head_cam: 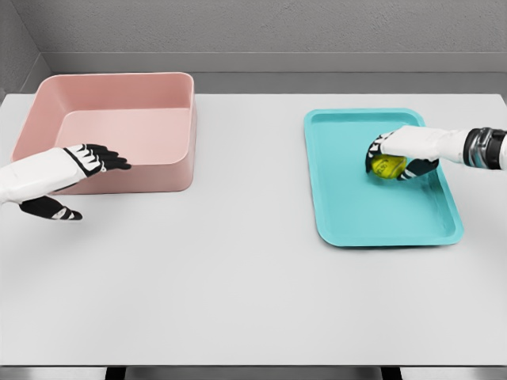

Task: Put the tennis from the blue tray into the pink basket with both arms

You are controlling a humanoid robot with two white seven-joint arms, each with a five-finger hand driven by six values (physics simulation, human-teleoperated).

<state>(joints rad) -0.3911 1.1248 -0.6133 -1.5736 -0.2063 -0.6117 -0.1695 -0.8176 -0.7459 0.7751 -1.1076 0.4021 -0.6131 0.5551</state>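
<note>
So the tennis ball (388, 167) is sitting in the blue tray (348, 214) on the right side of the white table (253, 301), toward the tray's upper right part, and the right hand (400, 154) is wrapped over it from above. You can see the yellow-green of the ball peeking out under the palm, with dark fingers (420, 168) curling around its right side and more fingertips on its left, so that's a closed grasp on the ball. Can't tell whether the ball is lifted or resting on the tray floor, since the hand covers most of it. The right arm comes in from the right edge, roughly level with the tray's top half. Over on the left, the pink basket (170, 176) sits near the back left of the table, well apart from the tray. The left hand (67, 178) hovers just in front of the basket's front left corner, overlapping its front wall in the head view, fingers stretched out and loosely spread with the thumb hanging lower, holding nothing.
</note>
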